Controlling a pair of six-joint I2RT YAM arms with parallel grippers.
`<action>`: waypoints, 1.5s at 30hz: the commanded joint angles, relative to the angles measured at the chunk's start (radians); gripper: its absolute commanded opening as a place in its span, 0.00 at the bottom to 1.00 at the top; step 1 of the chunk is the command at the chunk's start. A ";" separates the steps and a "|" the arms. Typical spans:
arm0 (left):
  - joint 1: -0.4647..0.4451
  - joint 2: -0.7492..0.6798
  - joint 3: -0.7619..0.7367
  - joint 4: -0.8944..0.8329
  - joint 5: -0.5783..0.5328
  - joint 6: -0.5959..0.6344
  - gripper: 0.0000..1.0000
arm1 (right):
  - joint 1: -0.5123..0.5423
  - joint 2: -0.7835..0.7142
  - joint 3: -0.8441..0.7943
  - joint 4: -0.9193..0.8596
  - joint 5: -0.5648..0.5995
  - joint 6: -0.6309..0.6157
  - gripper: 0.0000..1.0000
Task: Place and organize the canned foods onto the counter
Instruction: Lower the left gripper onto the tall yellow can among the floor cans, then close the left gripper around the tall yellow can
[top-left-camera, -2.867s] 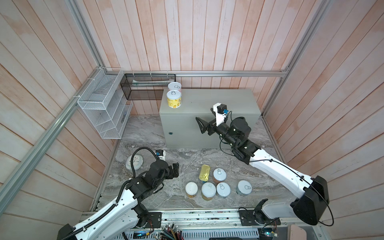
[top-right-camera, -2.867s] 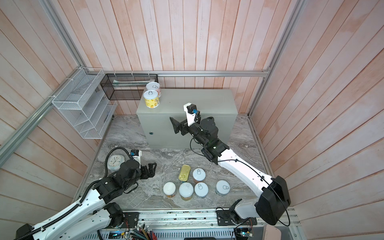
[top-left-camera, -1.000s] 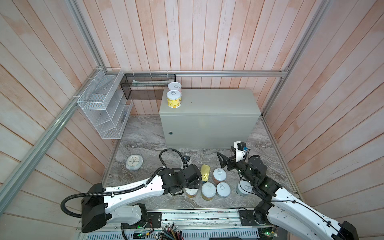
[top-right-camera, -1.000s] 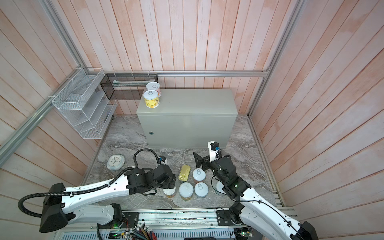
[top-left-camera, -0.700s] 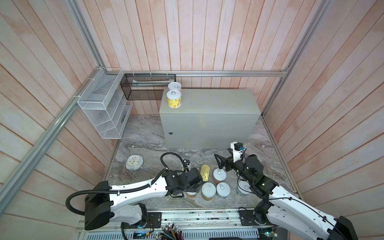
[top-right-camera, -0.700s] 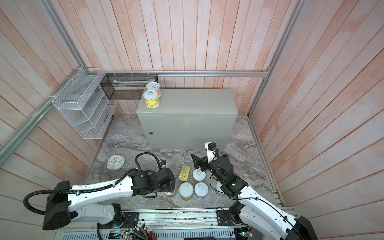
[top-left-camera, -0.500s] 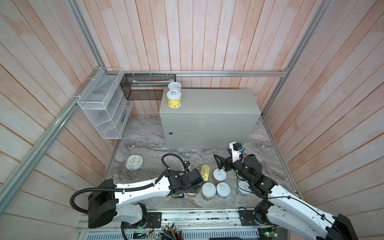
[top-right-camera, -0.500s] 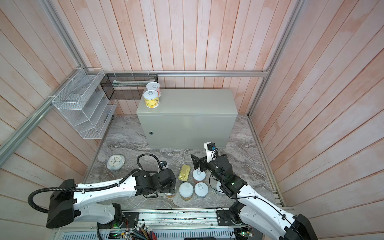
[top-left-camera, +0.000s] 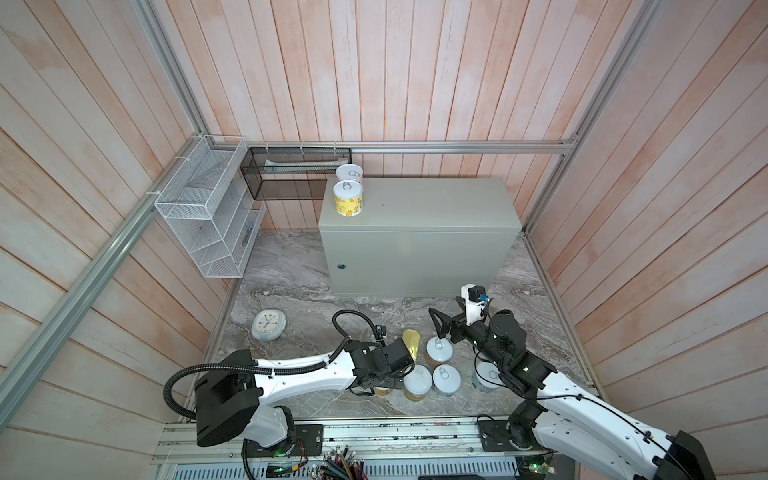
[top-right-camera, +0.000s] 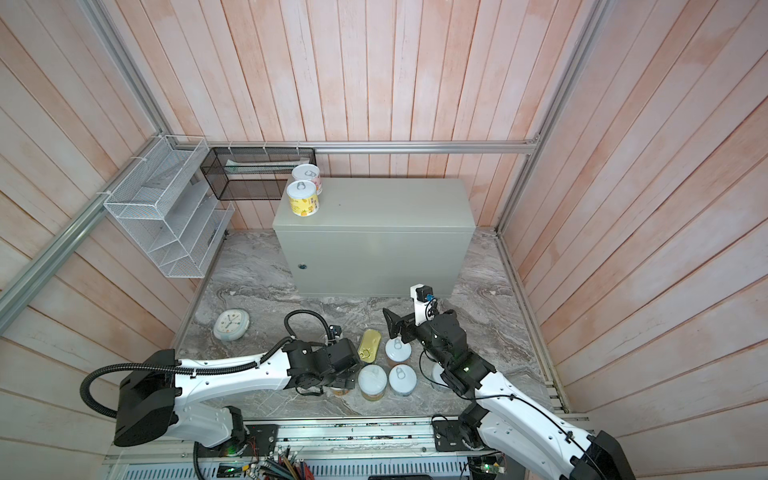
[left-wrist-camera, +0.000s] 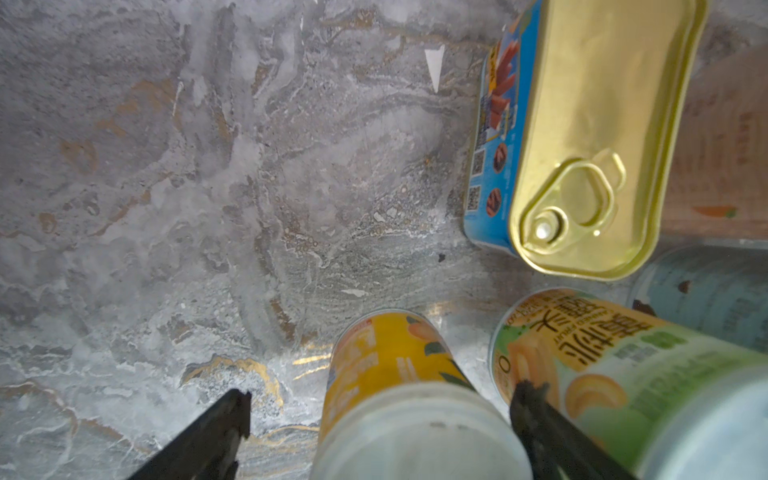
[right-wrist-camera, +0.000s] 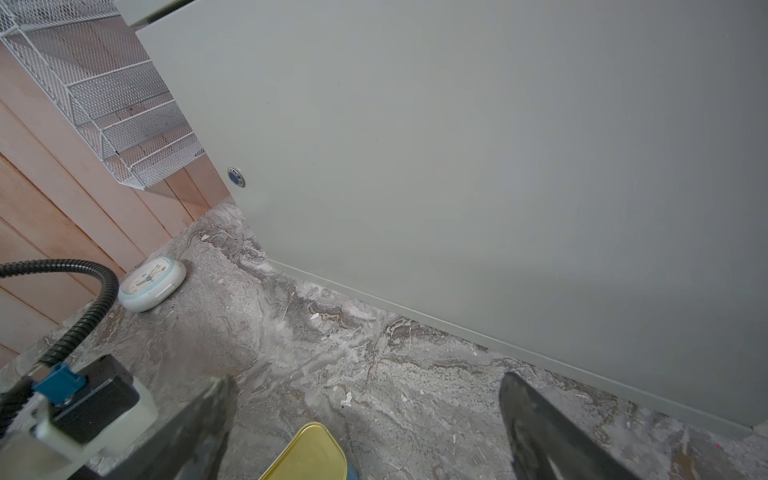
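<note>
The counter (top-left-camera: 415, 208) carries a yellow can (top-left-camera: 348, 198) with a pink-labelled can (top-left-camera: 349, 174) behind it, at its left end. On the marble stand a gold tin (top-left-camera: 411, 338), white-lidded cans (top-left-camera: 439, 349) (top-left-camera: 417, 380) (top-left-camera: 446, 378), and one more can (top-left-camera: 484, 376) partly under the right arm. My left gripper (left-wrist-camera: 380, 411) is open, its fingers either side of an orange-yellow can (left-wrist-camera: 399, 365) without closing on it; a green-labelled can (left-wrist-camera: 623, 365) stands beside it. My right gripper (top-left-camera: 442, 328) hangs open and empty above the marble beyond the gold tin (right-wrist-camera: 307, 453), facing the counter's front (right-wrist-camera: 457, 166).
A pale-blue clock (top-left-camera: 268, 330) lies on the marble at the left. A white wire rack (top-left-camera: 208, 208) and a black mesh basket (top-left-camera: 291, 174) hang on the walls left of the counter. The left arm's cable loop (top-left-camera: 353, 320) rises behind its wrist.
Both arms came down to the cluster of cans, the right one from the counter top. In the last second the left gripper edged right over the orange-yellow can and the right crept forward.
</note>
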 joint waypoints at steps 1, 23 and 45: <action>0.012 0.023 0.008 0.019 0.014 0.020 1.00 | -0.004 -0.007 -0.016 0.016 0.025 0.001 0.98; 0.029 0.032 0.044 -0.044 0.058 0.035 0.93 | -0.011 0.042 -0.022 0.028 0.040 0.009 0.98; 0.032 0.051 0.074 -0.032 0.149 0.087 0.56 | -0.014 0.104 -0.007 0.036 0.025 0.015 0.98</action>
